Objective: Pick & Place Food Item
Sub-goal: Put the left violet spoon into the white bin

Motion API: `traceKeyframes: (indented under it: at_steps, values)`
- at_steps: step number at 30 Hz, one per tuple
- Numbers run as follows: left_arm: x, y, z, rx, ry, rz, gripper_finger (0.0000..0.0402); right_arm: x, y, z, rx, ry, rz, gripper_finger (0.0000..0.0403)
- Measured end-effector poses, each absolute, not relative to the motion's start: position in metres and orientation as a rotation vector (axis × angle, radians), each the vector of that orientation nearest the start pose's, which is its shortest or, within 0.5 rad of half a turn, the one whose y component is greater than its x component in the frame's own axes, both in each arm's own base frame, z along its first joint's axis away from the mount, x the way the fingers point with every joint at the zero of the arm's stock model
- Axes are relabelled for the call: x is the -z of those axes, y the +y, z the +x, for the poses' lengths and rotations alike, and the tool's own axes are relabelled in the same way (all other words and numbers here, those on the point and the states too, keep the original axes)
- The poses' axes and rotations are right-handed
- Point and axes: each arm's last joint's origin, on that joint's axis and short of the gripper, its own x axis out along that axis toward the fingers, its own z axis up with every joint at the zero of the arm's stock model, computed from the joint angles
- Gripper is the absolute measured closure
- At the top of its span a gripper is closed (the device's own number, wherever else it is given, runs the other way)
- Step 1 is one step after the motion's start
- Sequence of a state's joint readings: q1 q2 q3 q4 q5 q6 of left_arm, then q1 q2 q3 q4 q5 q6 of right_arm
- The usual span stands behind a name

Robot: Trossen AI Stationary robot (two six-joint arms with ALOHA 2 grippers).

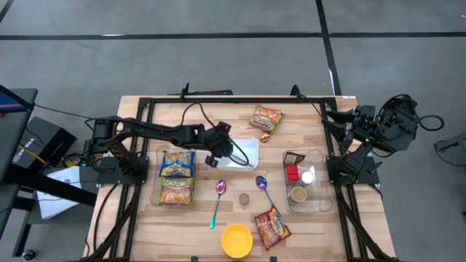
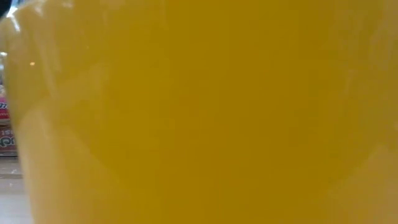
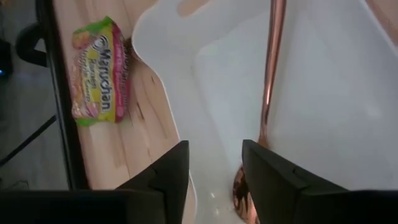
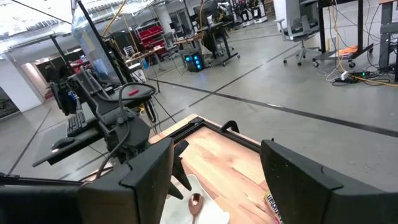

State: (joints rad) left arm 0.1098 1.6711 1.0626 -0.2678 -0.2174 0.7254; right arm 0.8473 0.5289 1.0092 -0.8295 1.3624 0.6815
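Observation:
A Maruchan noodle packet (image 1: 266, 118) lies flat on the table's far side, beside a white tray (image 1: 249, 153); it also shows in the left wrist view (image 3: 98, 70). My left gripper (image 1: 218, 145) hangs open over the tray's left part (image 3: 214, 180). A copper spoon (image 3: 272, 74) lies in the tray, its bowl next to one finger (image 3: 267, 177); whether they touch, I cannot tell. My right gripper (image 1: 348, 125) waits open at the table's right edge (image 4: 217, 180). Another noodle packet (image 1: 271, 227) lies near the front edge.
A clear bin (image 1: 177, 178) with noodle packets stands left of centre. A clear bin (image 1: 306, 182) with small containers stands at the right. Two spoons (image 1: 218, 198) (image 1: 263, 188) lie mid-table. A yellow bowl (image 1: 237, 240) at the front edge fills the low view (image 2: 199, 112).

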Motion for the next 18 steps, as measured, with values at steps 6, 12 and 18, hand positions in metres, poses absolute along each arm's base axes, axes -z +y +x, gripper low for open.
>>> traceKeyframes:
  at_steps: [6, 12, 18]
  values:
    - [-0.205, 0.035, 0.344, -0.002, 0.911, 0.727, 0.0249, -0.378, 0.019, 0.055, 0.534, -0.021, 0.349, 0.0168]
    - [-0.208, 0.025, 0.347, -0.090, 0.902, 0.772, 0.0242, -0.378, 0.019, 0.055, 0.534, -0.021, 0.349, 0.0168]
    - [-0.234, 0.014, 0.340, -0.205, 0.799, 0.742, 0.0240, -0.378, 0.019, 0.055, 0.533, -0.020, 0.350, 0.0168]
